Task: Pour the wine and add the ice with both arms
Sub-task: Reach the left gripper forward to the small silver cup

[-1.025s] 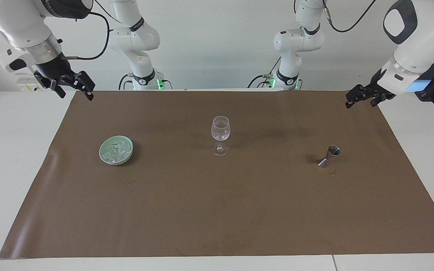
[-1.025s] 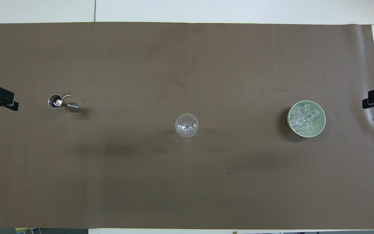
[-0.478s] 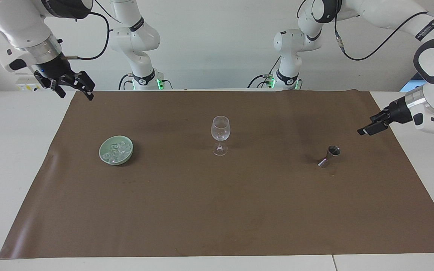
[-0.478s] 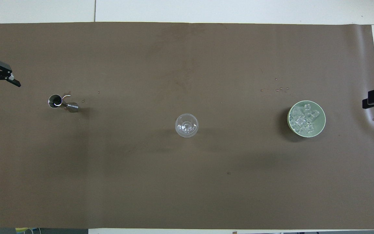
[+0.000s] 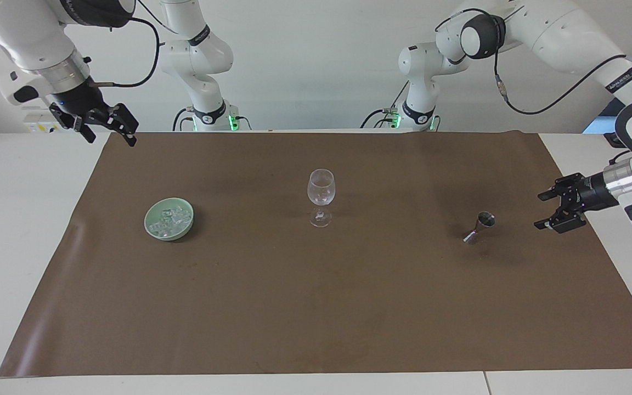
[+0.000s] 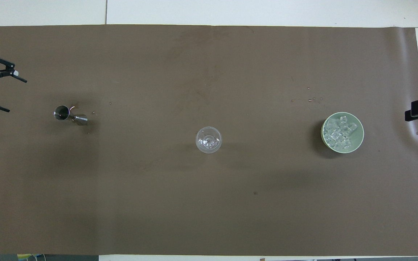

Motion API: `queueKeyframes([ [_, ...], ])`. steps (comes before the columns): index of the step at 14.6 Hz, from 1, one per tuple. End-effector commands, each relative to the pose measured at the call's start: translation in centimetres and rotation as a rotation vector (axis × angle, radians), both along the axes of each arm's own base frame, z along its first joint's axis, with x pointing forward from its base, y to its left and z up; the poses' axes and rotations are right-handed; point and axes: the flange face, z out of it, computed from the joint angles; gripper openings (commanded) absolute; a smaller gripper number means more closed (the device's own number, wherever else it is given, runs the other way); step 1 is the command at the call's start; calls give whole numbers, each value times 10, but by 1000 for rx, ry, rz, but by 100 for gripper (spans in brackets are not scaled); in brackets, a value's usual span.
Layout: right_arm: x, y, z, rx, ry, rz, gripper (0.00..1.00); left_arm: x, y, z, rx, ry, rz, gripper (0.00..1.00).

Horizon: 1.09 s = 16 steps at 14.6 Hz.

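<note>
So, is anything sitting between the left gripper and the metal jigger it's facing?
Nothing visible. The left gripper, jaws open, is beside the jigger with only bare brown mat between them. The wine glass stands toward mid-table, past the jigger.

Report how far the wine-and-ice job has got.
Done: nothing; the wine glass looks empty and the ice sits in its green bowl. In hand: the left claw, open, is high above the table, beside the metal jigger. The right claw waits, open. Left: pouring, adding ice.
</note>
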Motion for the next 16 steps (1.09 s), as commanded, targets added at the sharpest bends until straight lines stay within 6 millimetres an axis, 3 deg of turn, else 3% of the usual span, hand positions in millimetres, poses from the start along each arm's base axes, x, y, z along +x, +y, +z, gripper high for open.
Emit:
queueKeyframes([
  [1,-2,-1,-1,2,5,21,100,8,12,-15,-18,20,137,100],
  [6,-2,-1,-1,2,5,21,100,-28,18,-31,-64,96,281,100],
  [8,-2,-1,-1,2,5,21,100,-45,13,-29,-58,50,324,100],
  [9,-3,-1,-1,2,5,20,100,-53,19,-28,-55,26,368,100],
  [11,-2,-1,-1,2,5,21,100,-59,19,-38,-53,39,414,100],
  [13,-2,-1,-1,2,5,21,100,-43,19,-38,-81,18,478,100],
  [14,-2,-1,-1,2,5,21,100,-11,18,-48,-60,32,465,100],
  [15,-2,-1,-1,2,5,21,100,0,22,-45,-59,41,464,100],
  [16,-2,-1,-1,2,5,21,100,-4,44,-47,-83,48,511,100],
])
